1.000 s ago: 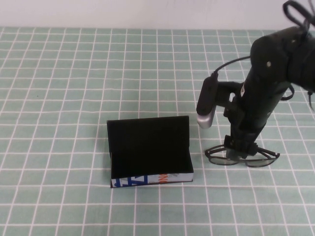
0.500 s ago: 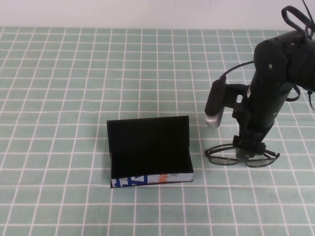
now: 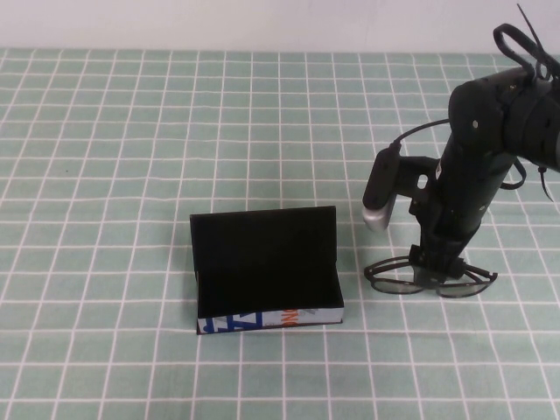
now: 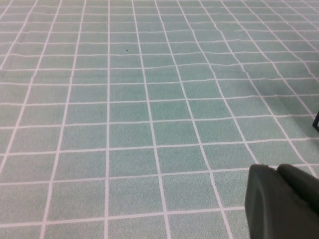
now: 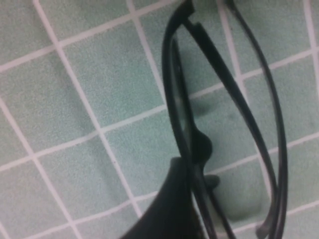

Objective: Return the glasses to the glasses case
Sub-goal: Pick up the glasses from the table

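The right gripper (image 3: pixel 440 265) was down over the middle of the glasses (image 3: pixel 430 279), and the wrist view showed one dark finger (image 5: pixel 174 199) hovering above the frame near the bridge; by my reading the gripper was still open above the frame, the glasses apparently not yet raised off the cloth. The step in hand looked like the pickup. The next move would call for a grip on the frame and a lift clear of the surface, then a carry left to the glasses case (image 3: pixel 267 271), which stood open just beside the glasses, lid upright at the back and its printed side facing the near edge; the frame would need lowering level into the black interior. The left gripper (image 4: pixel 281 201) hung apart over bare cloth; its fingers were shut. The worktop wore a green tablecloth (image 3: pixel 105 175) gridded in white, with a plain pale wall (image 3: pixel 262 22) beyond the far edge.
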